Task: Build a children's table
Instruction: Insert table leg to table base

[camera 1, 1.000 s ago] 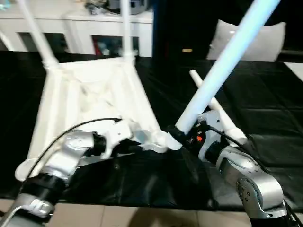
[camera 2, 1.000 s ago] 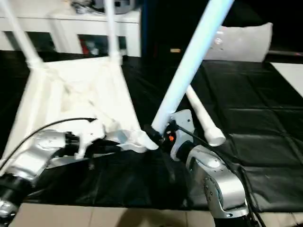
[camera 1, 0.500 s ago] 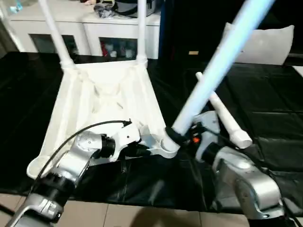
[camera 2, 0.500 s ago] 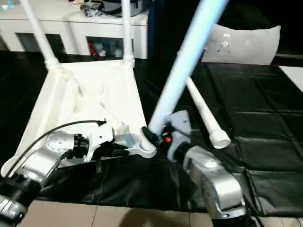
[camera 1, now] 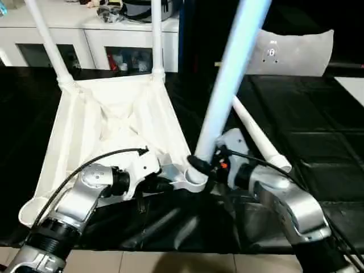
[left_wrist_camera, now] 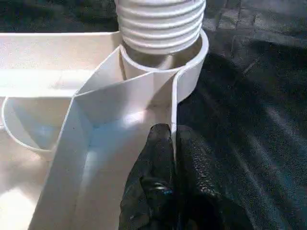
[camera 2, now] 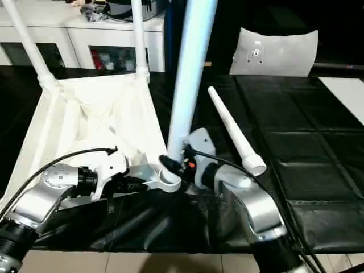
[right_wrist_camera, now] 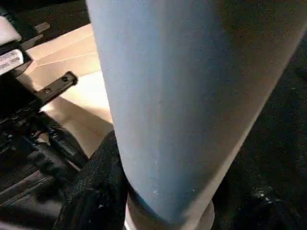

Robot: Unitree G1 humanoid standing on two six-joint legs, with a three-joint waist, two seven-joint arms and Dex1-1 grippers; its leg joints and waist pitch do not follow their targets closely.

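Children's table top, a white rectangular plastic slab with a ribbed underside, is laid upside down on the black-covered worktop. Two white tapered tubular legs are stood upright in the two far corner sockets of the top. At the near corner on the robot's right, a third white tubular leg is held steeply upright, tilted slightly, with its ribbed end set in the round socket. The right gripper is clamped around this leg just above the socket. The left gripper is pinched shut on the thin wall of the top just beside the same socket. A fourth white tapered leg is laid flat on the worktop, beside the top on the right. A white cabinet with glass doors is seen beyond the far edge of the top.
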